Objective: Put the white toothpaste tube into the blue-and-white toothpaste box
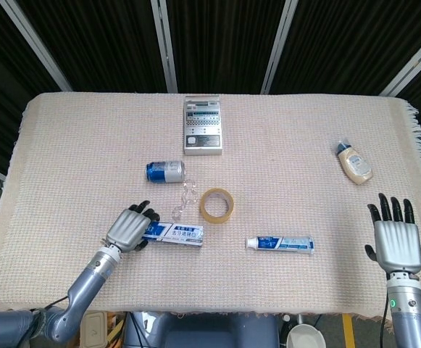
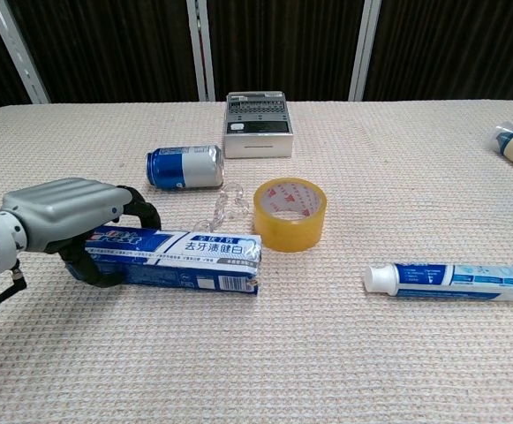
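The blue-and-white toothpaste box (image 1: 172, 233) (image 2: 178, 259) lies left of centre near the front of the cloth. My left hand (image 1: 129, 229) (image 2: 66, 221) grips its left end, fingers curled over the top and thumb against the near side, and that end is tilted up slightly. The white toothpaste tube (image 1: 280, 244) (image 2: 451, 282) lies flat to the right of the box, cap pointing left, with nothing touching it. My right hand (image 1: 394, 240) hovers at the front right, fingers spread and empty, well away from the tube; the chest view does not show it.
A roll of yellow tape (image 1: 217, 204) (image 2: 290, 213) and a clear plastic piece (image 1: 187, 197) lie just behind the box. Further back are a blue can (image 1: 165, 171) (image 2: 184, 166) and a grey device (image 1: 202, 125). A cream bottle (image 1: 354, 162) lies at the right.
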`<action>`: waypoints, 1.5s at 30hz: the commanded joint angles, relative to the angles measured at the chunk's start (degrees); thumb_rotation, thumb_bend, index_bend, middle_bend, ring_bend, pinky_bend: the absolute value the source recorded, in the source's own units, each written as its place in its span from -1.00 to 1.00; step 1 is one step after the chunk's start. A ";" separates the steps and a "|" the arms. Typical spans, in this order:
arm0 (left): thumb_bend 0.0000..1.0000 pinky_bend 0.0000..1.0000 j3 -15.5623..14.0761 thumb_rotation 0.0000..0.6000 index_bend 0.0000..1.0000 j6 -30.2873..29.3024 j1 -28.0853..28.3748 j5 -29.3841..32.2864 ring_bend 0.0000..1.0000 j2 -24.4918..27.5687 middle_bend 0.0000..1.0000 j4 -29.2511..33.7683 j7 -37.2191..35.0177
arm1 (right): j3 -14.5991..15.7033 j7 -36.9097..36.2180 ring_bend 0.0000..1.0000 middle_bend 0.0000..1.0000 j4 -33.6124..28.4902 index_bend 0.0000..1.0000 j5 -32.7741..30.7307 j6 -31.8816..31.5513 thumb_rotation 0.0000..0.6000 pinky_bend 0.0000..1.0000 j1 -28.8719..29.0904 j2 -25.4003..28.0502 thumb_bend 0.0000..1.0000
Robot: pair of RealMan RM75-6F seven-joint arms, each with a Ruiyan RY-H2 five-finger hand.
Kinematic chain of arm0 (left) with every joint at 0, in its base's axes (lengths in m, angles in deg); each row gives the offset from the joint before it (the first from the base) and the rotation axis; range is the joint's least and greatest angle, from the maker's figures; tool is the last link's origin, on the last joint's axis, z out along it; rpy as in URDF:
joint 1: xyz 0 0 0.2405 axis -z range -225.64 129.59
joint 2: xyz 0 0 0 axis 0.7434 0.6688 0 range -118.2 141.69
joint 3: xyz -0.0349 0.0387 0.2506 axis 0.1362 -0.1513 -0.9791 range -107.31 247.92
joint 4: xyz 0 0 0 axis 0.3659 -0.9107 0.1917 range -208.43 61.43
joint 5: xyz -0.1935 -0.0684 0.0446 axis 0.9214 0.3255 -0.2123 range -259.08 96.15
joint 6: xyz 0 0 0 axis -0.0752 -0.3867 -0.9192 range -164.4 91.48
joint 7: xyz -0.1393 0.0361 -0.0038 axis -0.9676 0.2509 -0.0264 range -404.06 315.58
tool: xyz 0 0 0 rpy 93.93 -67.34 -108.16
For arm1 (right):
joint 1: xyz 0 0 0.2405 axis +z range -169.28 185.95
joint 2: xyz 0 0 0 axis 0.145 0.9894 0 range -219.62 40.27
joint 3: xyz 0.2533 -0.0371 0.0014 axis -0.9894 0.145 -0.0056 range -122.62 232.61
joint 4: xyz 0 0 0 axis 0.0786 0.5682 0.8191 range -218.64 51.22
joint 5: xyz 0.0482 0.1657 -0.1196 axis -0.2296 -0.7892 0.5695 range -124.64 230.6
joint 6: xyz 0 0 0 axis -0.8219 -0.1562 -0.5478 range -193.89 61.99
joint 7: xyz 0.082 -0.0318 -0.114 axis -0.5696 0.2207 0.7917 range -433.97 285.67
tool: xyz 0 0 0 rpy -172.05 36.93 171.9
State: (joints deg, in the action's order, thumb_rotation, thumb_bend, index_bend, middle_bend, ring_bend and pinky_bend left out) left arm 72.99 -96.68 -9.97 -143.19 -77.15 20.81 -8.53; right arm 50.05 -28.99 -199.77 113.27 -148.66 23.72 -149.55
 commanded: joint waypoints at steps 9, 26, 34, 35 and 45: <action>-0.16 -0.50 0.39 1.00 -0.32 -1.65 -0.82 -1.69 -0.67 -0.31 -0.32 -1.01 -2.15 | 0.31 1.18 -0.87 -0.87 0.23 -0.60 -0.96 0.39 1.00 -1.00 0.68 -0.70 -0.57; -0.16 -0.49 3.76 1.00 -0.32 -2.99 -1.75 -4.40 -0.67 3.08 -0.33 2.66 -10.41 | 1.42 2.28 -0.87 -0.86 0.38 -0.60 -1.11 3.06 1.00 -1.00 2.51 -3.45 -0.57; -0.16 -0.50 6.99 1.00 -0.31 -3.53 -0.79 -1.03 -0.67 10.17 -0.34 10.65 -7.04 | 1.41 3.95 -0.86 -0.77 0.11 -0.60 -1.17 6.57 1.00 -1.00 5.67 -8.17 -0.57; -0.16 -0.50 7.48 1.00 -0.31 -3.66 -0.63 -0.56 -0.67 11.08 -0.34 11.65 -6.70 | 1.32 4.66 -0.86 -0.76 -0.06 -0.60 -1.50 6.70 1.00 -1.00 6.10 -8.95 -0.57; -0.16 -0.49 9.53 1.00 -0.31 -3.74 0.85 3.56 -0.67 15.01 -0.34 15.70 -5.35 | 0.11 13.34 -0.84 -0.62 -2.37 -0.53 -8.45 5.89 1.00 -1.00 10.69 -15.91 -0.57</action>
State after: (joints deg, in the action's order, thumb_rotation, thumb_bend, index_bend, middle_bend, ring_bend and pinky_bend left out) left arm 82.51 -100.41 -9.15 -139.69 -62.19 36.48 -13.84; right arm 50.36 -16.78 -201.70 105.86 -142.33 33.55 -164.42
